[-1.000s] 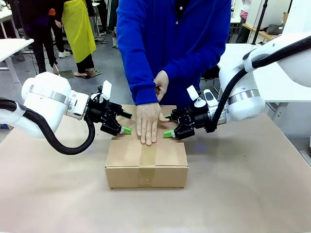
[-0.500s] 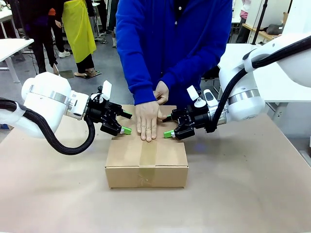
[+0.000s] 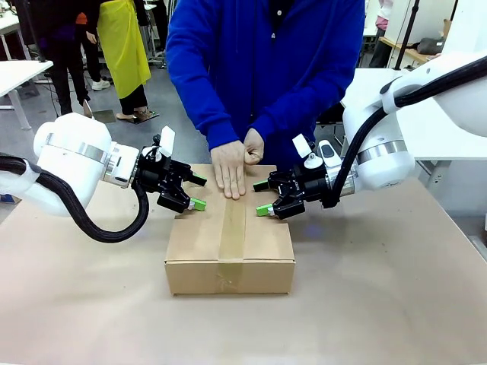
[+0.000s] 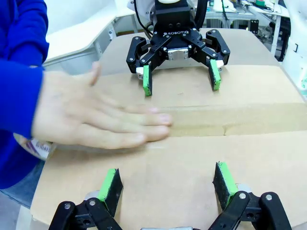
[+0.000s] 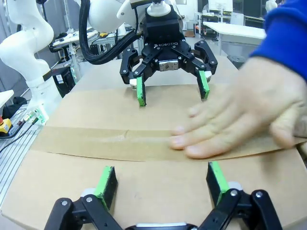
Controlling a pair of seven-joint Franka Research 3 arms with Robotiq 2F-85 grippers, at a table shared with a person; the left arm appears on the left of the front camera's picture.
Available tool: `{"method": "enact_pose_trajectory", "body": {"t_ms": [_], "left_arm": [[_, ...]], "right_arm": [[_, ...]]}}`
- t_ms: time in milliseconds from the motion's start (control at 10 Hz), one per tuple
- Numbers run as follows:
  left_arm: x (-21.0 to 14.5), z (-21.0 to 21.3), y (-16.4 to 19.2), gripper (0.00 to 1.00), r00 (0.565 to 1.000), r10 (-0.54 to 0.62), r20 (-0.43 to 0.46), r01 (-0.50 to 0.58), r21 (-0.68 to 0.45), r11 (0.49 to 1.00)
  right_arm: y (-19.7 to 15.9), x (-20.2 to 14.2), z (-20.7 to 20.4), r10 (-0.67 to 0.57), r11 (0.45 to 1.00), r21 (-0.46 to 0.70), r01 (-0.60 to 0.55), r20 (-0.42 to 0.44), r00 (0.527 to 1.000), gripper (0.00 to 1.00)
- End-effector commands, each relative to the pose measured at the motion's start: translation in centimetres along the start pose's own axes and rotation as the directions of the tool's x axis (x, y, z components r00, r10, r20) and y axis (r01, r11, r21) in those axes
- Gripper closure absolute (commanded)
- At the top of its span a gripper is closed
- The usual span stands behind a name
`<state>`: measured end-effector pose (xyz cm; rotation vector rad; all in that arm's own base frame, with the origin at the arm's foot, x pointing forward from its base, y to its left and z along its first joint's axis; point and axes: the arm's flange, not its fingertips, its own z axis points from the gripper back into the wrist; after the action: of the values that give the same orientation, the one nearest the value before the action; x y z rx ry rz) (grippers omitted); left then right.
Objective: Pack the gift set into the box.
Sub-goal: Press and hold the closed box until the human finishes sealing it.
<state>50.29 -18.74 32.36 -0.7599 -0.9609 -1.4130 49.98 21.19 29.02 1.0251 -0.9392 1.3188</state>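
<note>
Fingers (image 3: 196, 203) spread, box (image 3: 230, 255) between

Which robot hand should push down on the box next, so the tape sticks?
Probably the right hand. It is open, low by the box, next to the tape strip, and the person's hand has slid to the far edge. The left hand, also open, is about as near, so it's a close call.

Lighting bright, even, overhead; soft shadow under the box (image 3: 230, 255) at 6 o'clock. Front view sharp. Wrist views show wide-angle bowing toward edges. Person's hand (image 4: 91, 120) motion-blurred at 9 o'clock, and at 3 o'clock in right wrist view.
</note>
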Motion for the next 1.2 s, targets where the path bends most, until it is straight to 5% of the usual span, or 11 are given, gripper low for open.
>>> {"method": "enact_pose_trajectory", "body": {"t_ms": [0,1100], "left_arm": [[-0.21,-0.1,-0.19,0.0,1.0,-0.008,0.01,0.008,0.011,1.0],[-0.21,-0.1,-0.19,0.0,1.0,-0.008,0.01,0.008,0.011,1.0]], "right_arm": [[-0.05,-0.12,-0.04,0.013,1.0,-0.002,-0.013,0.001,1.0,0.0],[-0.05,-0.12,-0.04,0.013,1.0,-0.002,-0.013,0.001,1.0,0.0]]}}
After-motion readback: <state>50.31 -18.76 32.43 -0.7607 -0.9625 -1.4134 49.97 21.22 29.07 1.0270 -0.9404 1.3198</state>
